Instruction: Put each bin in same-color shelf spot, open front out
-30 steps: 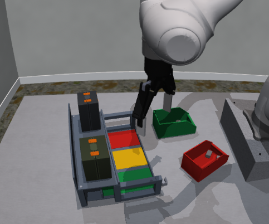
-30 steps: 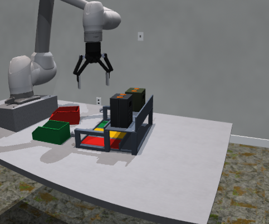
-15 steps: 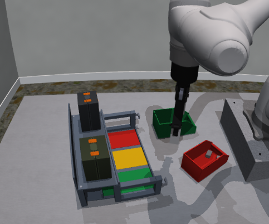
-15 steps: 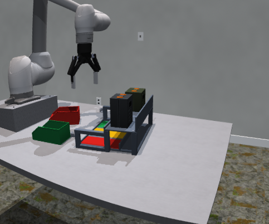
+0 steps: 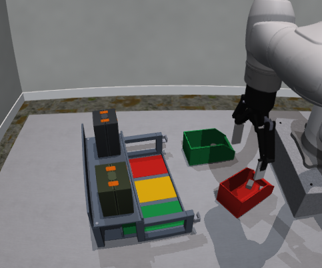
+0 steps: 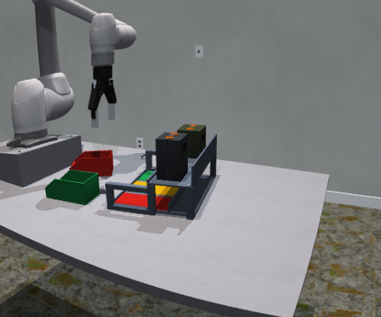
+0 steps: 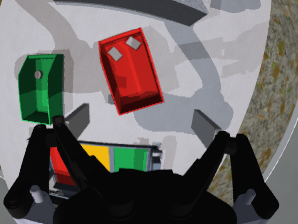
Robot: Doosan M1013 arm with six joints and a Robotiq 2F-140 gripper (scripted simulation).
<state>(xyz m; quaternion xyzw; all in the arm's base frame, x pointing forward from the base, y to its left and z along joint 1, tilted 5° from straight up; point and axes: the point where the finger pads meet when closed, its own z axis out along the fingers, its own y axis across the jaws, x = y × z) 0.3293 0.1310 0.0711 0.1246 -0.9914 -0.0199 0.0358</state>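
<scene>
My gripper (image 5: 249, 153) (image 6: 102, 118) (image 7: 141, 116) is open and empty. It hangs high above the red bin (image 5: 240, 200) (image 6: 93, 162) (image 7: 131, 72), which stands on the table with two grey parts (image 5: 250, 184) inside. The green bin (image 5: 209, 148) (image 6: 73, 189) (image 7: 41, 90) stands on the table beside it, nearer the shelf, with a small grey part in it. The dark grey shelf (image 5: 165, 218) (image 6: 192, 197) has a red mark (image 5: 148, 165) (image 6: 130, 199), a yellow mark (image 5: 155, 189) and a green mark (image 5: 161, 208) (image 7: 129, 159) on its lower board. All three spots hold no bin.
A black box (image 5: 106, 133) (image 6: 171, 155) and an olive box (image 5: 113, 190) (image 6: 193, 138) stand on the shelf's upper board. The robot's grey pedestal (image 5: 299, 173) (image 6: 26, 158) stands close beside the red bin.
</scene>
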